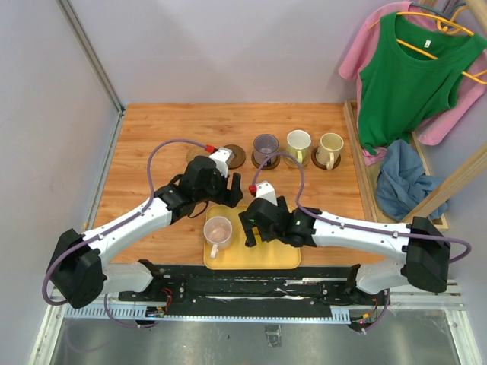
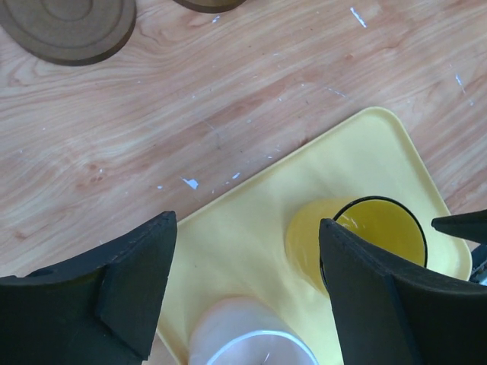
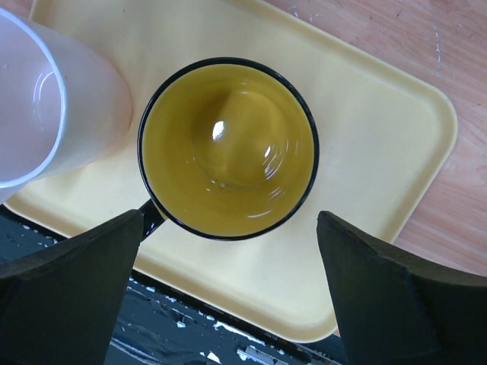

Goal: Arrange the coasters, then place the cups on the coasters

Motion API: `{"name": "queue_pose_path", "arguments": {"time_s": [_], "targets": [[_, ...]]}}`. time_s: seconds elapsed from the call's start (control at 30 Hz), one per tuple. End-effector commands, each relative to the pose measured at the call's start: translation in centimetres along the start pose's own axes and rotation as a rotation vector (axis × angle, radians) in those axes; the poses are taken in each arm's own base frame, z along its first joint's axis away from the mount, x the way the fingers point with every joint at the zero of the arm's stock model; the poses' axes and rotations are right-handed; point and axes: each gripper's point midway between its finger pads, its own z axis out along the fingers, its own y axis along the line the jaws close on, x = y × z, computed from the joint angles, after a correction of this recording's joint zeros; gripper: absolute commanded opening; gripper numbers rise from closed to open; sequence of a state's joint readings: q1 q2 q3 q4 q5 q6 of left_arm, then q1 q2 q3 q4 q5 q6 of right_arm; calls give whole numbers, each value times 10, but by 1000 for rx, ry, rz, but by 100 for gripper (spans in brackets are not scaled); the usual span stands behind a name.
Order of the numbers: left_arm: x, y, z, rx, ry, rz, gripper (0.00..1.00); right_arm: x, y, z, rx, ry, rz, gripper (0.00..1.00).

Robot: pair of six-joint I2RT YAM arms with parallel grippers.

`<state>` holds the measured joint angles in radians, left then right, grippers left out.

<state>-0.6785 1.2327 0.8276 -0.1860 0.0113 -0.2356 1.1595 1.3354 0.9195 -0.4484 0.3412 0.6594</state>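
Black and spread wide, the right gripper [image 3: 230,228] is released and holds nothing. The yellow mug [image 3: 228,148] stands upright just ahead of it, in line with the gap between its jaws, with its dark handle close beside one finger. Just past the mug on that same side stands the pink mug [image 3: 53,99], and both are on the yellow tray [image 3: 380,114]. The left gripper [image 2: 247,236] is released too, its jaws wide over a bare part of the tray. The yellow mug is just past one of its fingers and the pink mug is nearer, toward its wrist. Farther ahead of it, two bare coasters [image 2: 68,26] lie on the wooden table [image 2: 266,91]. Beyond both grippers, the grey-purple mug [image 1: 265,144], pale mug [image 1: 298,143] and cream mug [image 1: 330,150] each sit on a coaster.
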Motion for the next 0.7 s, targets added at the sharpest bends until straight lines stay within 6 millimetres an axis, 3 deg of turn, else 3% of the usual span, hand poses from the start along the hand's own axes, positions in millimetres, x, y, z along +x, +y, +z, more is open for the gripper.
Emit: {"name": "queue_pose_path", "arguments": {"time_s": [0.0, 0.33, 0.67], "targets": [[4, 7, -5, -40, -22, -16, 80, -5, 6, 0, 66, -23, -21, 98], [11, 12, -10, -55, -25, -17, 80, -6, 7, 5, 180, -41, -54, 98], [17, 12, -7, -54, -25, -36, 81, 27, -10, 13, 300, 102, -108, 98]]}}
